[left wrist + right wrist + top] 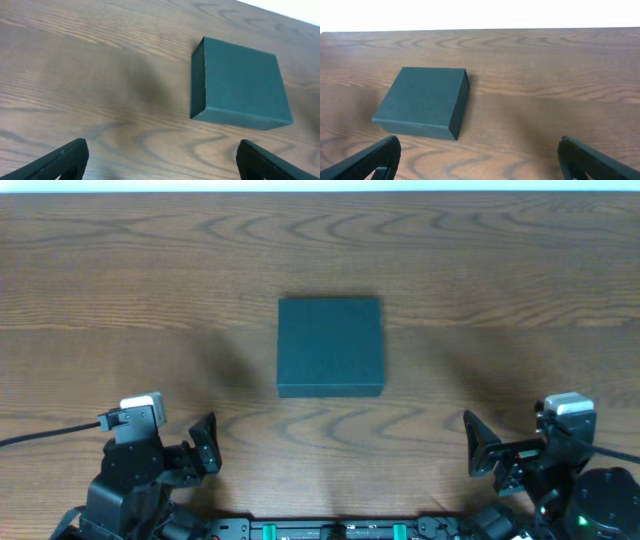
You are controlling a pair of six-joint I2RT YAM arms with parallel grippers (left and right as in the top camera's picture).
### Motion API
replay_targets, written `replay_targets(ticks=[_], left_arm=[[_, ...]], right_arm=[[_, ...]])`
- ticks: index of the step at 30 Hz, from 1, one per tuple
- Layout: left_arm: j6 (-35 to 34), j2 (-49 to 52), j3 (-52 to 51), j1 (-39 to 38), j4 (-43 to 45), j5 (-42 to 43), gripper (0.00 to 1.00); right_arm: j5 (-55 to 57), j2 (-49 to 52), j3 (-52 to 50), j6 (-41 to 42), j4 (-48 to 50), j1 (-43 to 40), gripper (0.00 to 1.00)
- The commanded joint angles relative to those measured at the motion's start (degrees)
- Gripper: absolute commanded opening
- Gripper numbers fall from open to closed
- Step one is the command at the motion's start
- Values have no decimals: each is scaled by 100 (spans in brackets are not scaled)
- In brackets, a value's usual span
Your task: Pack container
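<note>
The container (330, 345) is a dark teal square cardboard box with its lid shut, lying flat at the middle of the wooden table. It shows at the upper right of the left wrist view (237, 90) and at the left of the right wrist view (422, 102). My left gripper (208, 446) is open and empty near the front left edge, well short of the box; its fingers frame bare wood in the left wrist view (160, 160). My right gripper (472, 446) is open and empty at the front right, with bare wood between its fingers in the right wrist view (480, 157). No snack items are in view.
The wooden table (120, 290) runs across the whole view, with its far edge at the top. A black cable (45, 435) runs from the left arm off the left side. The arm bases stand along the front edge.
</note>
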Motion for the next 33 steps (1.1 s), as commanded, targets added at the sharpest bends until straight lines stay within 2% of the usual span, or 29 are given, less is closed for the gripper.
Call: replay_targets(ticks=[1, 5, 21, 27, 30, 33], left_arm=[[-245, -15, 59, -26, -83, -76, 95], [-243, -15, 59, -26, -111, -68, 95], [-243, -15, 59, -26, -127, -66, 95], [-243, -15, 59, -26, -127, -66, 95], [-243, -15, 59, -26, -127, -66, 95], [-243, -15, 59, -26, -127, -66, 95]], right_arm=[[-291, 15, 4, -20, -52, 44, 99], [-896, 15, 4, -24, -151, 44, 99], [-918, 15, 4, -24, -1064, 44, 99], [-695, -2, 2, -39, -1075, 42, 99], [-568, -120, -28, -28, -944, -155, 99], [-444, -470, -339, -201, -750, -706, 99]])
